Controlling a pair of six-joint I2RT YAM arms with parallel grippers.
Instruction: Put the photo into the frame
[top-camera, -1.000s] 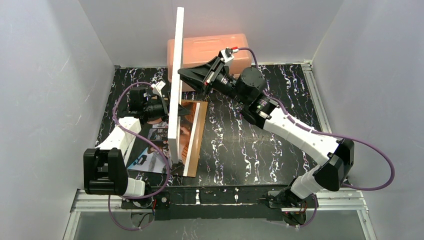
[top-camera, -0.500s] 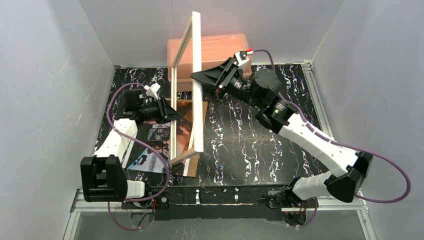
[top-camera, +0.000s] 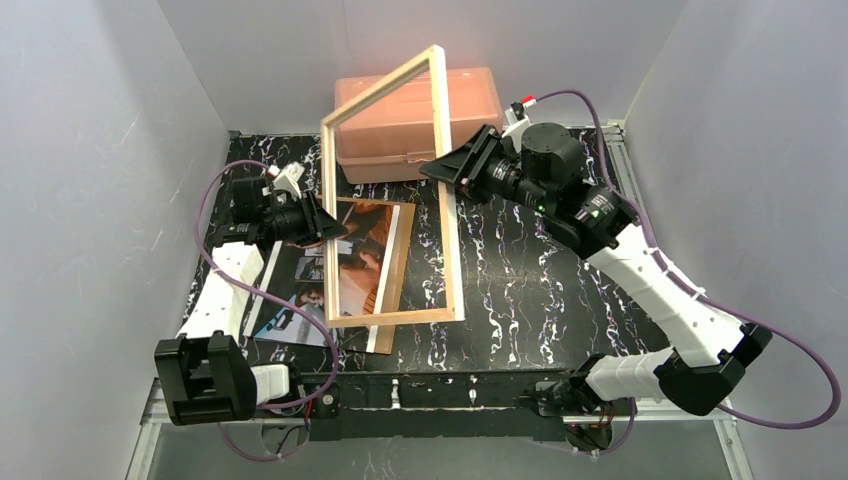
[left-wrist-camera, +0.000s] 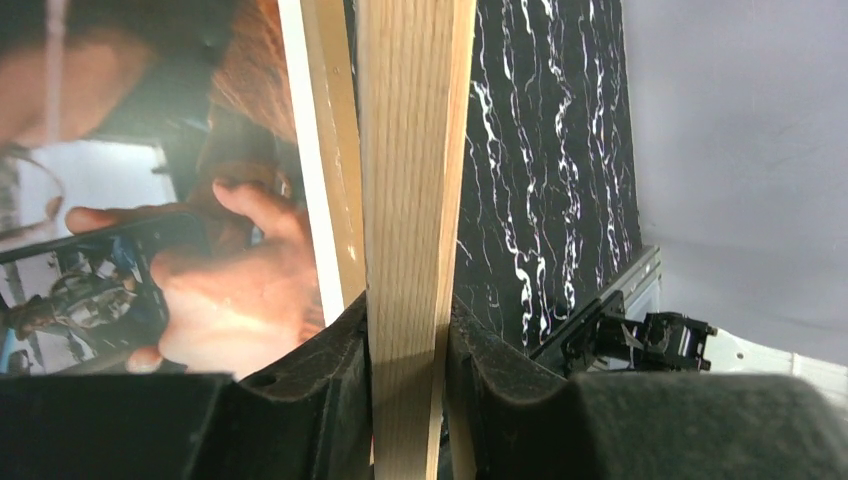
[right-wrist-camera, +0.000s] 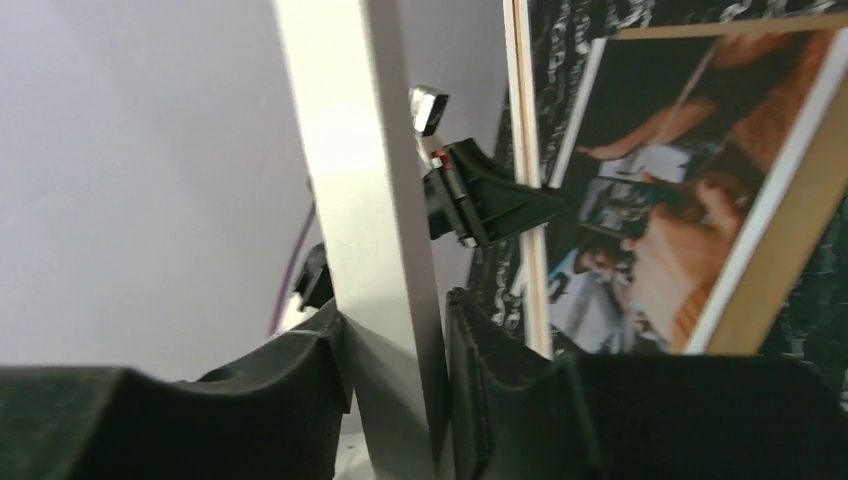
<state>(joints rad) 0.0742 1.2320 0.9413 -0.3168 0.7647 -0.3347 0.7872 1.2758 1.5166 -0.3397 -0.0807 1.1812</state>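
Tan-wood frame (top-camera: 452, 250), edge-on before, now broadside, left end effector (top-camera: 328, 228) tight around a rail, right end effector (top-camera: 441, 170) still closing around another

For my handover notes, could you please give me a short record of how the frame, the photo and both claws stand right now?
frame: raised and tilted, tan wood back toward the overhead camera, nothing in it
left claw: shut on the frame's left rail
right claw: still closing on the frame's right rail
photo: flat, picture side up, on the backing board, below the frame
orange box: at the far edge of the table
task status: photo not yet in the frame
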